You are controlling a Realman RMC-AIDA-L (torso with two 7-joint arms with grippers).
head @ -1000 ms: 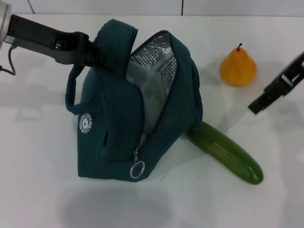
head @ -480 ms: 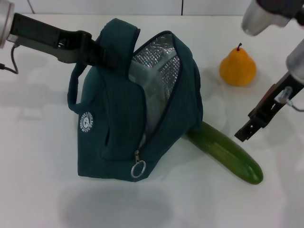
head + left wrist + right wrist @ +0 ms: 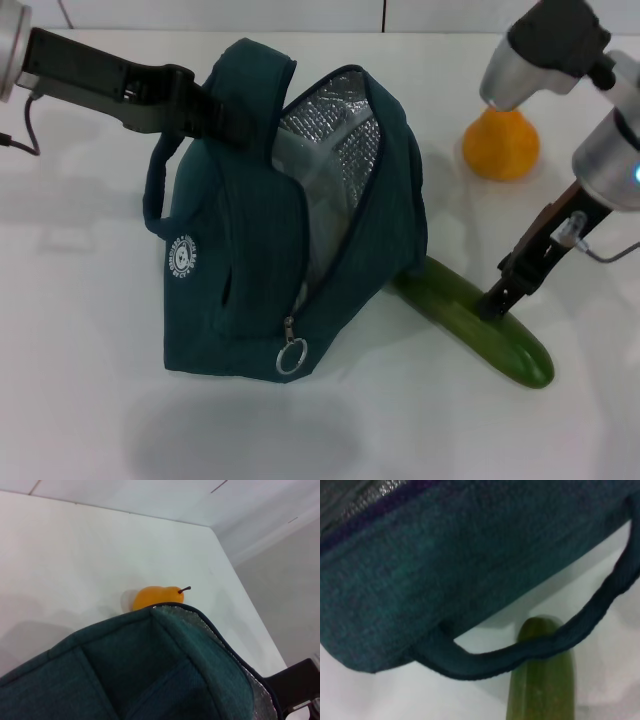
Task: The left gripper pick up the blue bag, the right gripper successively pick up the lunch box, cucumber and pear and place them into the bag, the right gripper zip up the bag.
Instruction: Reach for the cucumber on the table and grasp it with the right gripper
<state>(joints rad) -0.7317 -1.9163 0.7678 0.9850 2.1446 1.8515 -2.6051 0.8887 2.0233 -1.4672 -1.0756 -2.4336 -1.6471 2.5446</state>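
Note:
The blue bag (image 3: 250, 260) stands on the white table with its zip open and the foil lining showing. My left gripper (image 3: 215, 115) is shut on the bag's top edge and holds it up. A pale clear shape inside the opening (image 3: 300, 175) looks like the lunch box. The cucumber (image 3: 480, 325) lies to the right of the bag, one end under its handle. My right gripper (image 3: 493, 302) is down at the cucumber's middle. The pear (image 3: 502, 148) stands behind, its top hidden by the right arm. In the right wrist view, a bag handle (image 3: 520, 652) crosses over the cucumber (image 3: 542, 685).
The zip's ring pull (image 3: 290, 357) hangs at the bag's front lower corner. The table (image 3: 90, 330) ends at a wall along the back. The left wrist view shows the pear (image 3: 156, 596) beyond the bag's rim (image 3: 150, 665).
My right arm has come down and leftward from beside the pear to the cucumber's middle. The bag, the left gripper, the pear and the cucumber have stayed put.

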